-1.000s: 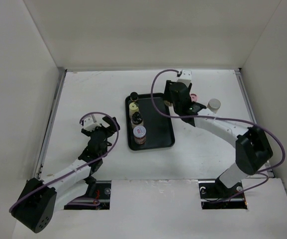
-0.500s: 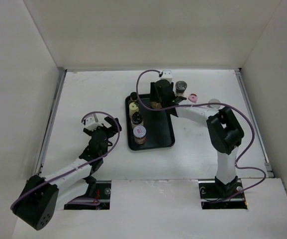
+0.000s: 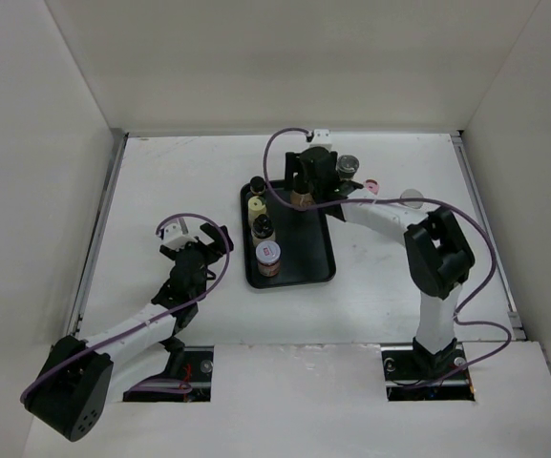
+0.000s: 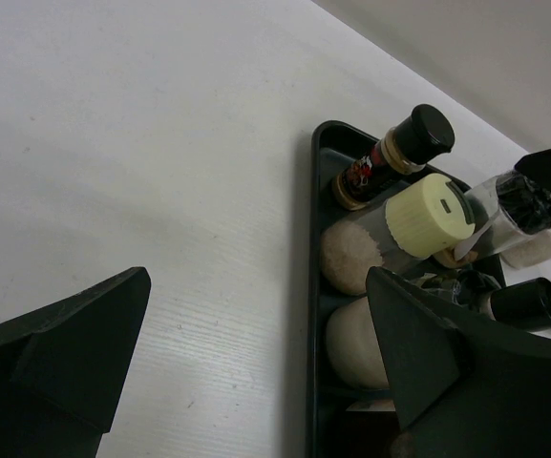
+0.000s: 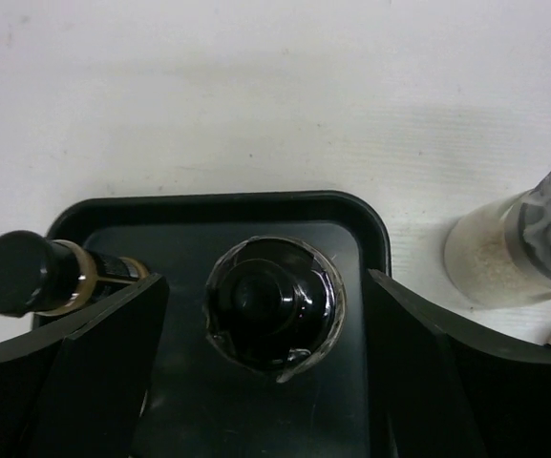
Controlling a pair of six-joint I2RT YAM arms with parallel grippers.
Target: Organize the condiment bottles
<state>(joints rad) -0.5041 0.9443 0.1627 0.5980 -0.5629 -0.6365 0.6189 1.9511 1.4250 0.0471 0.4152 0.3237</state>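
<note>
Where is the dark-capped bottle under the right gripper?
In the right wrist view, the dark-capped bottle stands in the far right corner of the tray, inside the open right gripper, a black-knobbed bottle to its left.

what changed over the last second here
The right end effector swung left, carried a dark-capped bottle into the far right corner of the tray and opened off it. The left end effector and the four other bottles on the tray stayed put.

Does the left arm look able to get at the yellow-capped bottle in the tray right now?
Probably yes: the left gripper, jaws open, faces the yellow-capped bottle with only table between; the black-capped bottle beside it leaves little room.
</note>
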